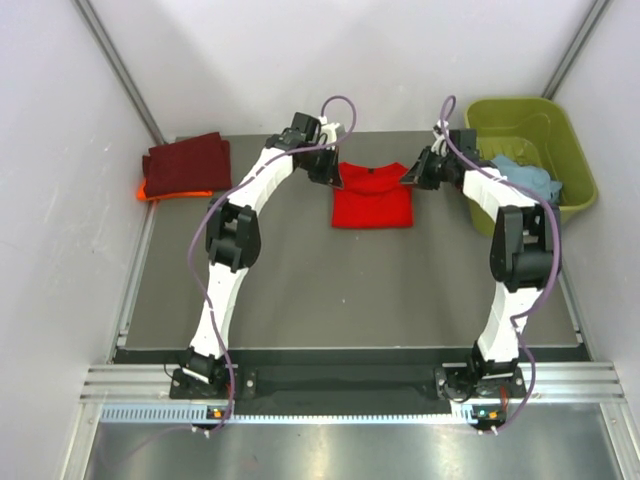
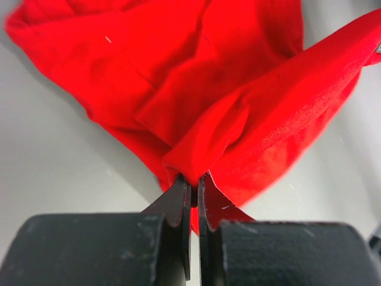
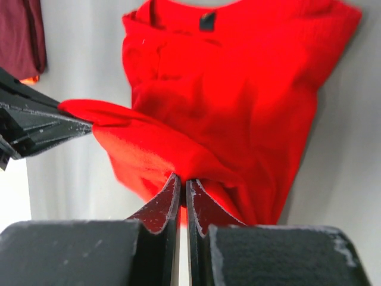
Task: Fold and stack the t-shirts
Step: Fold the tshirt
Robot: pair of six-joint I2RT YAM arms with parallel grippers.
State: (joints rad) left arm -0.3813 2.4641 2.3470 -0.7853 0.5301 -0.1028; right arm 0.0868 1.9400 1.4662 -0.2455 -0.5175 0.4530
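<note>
The bright red t-shirt [image 1: 373,195] lies partly folded at the far middle of the table. My left gripper [image 1: 333,176] is shut on its left upper edge, the cloth pinched between the fingertips [image 2: 194,182]. My right gripper [image 1: 412,175] is shut on its right upper edge, cloth pinched likewise [image 3: 183,182]. The red shirt fills both wrist views [image 2: 196,77] [image 3: 238,89]. A dark maroon t-shirt [image 1: 186,162] lies folded at the far left on top of an orange one [image 1: 150,192]. A light blue t-shirt [image 1: 528,176] lies bunched in the tub.
An olive-green plastic tub [image 1: 545,125] stands at the far right, close behind my right arm. White walls close in the table on the left, back and right. The left gripper's finger shows in the right wrist view [image 3: 33,122].
</note>
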